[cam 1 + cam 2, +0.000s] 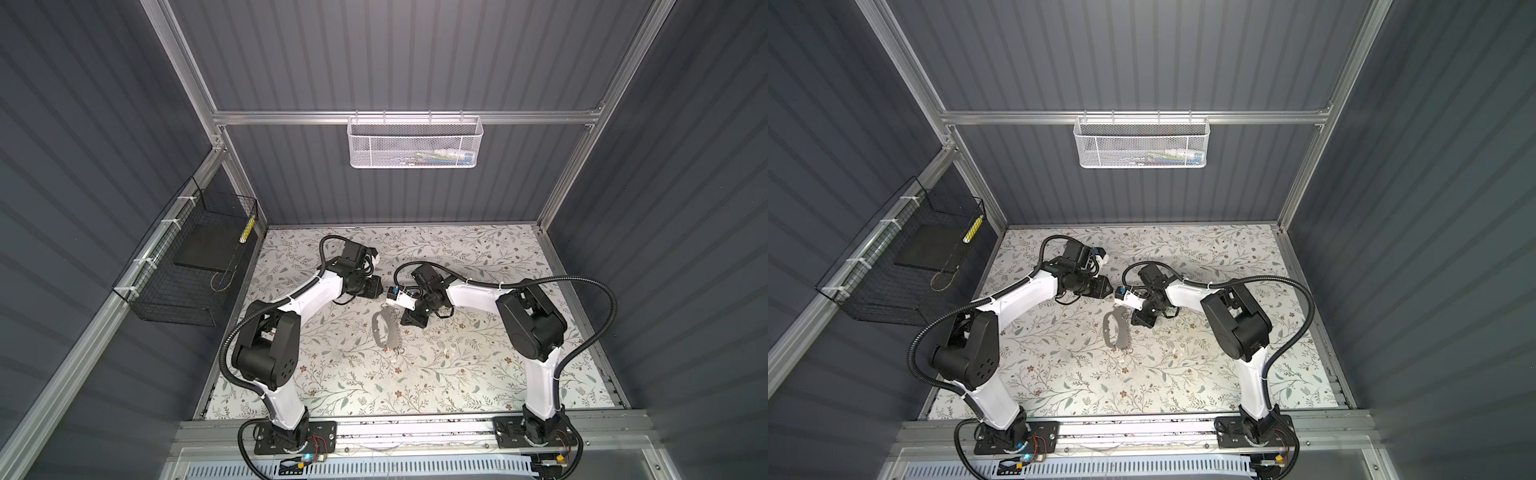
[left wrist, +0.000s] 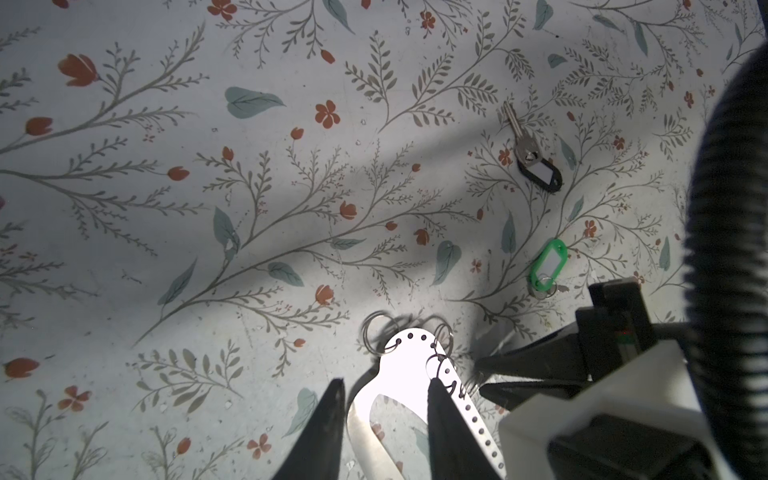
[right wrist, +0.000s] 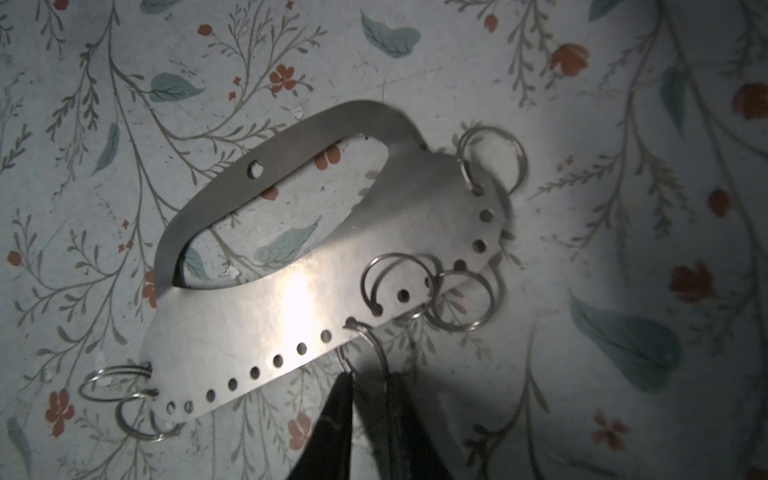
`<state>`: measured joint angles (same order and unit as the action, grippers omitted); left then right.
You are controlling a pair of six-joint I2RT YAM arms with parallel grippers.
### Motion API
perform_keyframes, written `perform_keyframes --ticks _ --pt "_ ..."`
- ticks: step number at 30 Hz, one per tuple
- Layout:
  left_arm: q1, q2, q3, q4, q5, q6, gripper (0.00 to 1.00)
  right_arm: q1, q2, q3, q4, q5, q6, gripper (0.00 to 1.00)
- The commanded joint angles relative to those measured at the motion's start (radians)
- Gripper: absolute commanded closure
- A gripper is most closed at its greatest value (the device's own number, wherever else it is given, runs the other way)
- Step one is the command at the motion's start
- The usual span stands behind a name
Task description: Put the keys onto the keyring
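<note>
white mesh basket (image 1: 374,143) has small bits (image 1: 446,157), black wire basket (image 1: 174,305) a dark slab (image 1: 208,247); left fingers (image 2: 322,428) spread, right fingers (image 3: 334,424) slightly apart

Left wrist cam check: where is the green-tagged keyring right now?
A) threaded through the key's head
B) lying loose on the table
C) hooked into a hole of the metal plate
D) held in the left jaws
B: the keyring lies flat on the table, apart from the plate and the key, with nothing gripping it.
</note>
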<state>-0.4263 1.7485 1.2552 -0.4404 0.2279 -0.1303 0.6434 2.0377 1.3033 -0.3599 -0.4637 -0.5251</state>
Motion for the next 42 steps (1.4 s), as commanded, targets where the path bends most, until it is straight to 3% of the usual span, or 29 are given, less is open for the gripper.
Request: perform_keyframes --ticks 1,17,26,33,42 --pt "-0.002 -0.011 -0.004 0.000 0.005 0.023 0.65 0.006 0.033 0.025 -0.022 0.010 -0.013 0.78" --pt "-0.001 -0.001 -0.014 0.003 0.009 0.014 0.65 0.006 0.051 0.072 -0.064 0.027 -0.042 0.64" --pt "-0.008 -0.057 -0.142 0.046 0.094 -0.115 0.66 -0.007 -0.122 -0.147 0.191 0.008 -0.014 0.62" --pt "-0.014 -0.078 -0.210 0.066 0.172 -0.174 0.71 -0.007 -0.121 -0.147 0.191 0.025 -0.013 0.63" --pt "-0.061 -0.048 -0.215 0.044 0.200 -0.145 0.74 -0.013 -0.140 -0.188 0.243 0.039 -0.018 0.63"
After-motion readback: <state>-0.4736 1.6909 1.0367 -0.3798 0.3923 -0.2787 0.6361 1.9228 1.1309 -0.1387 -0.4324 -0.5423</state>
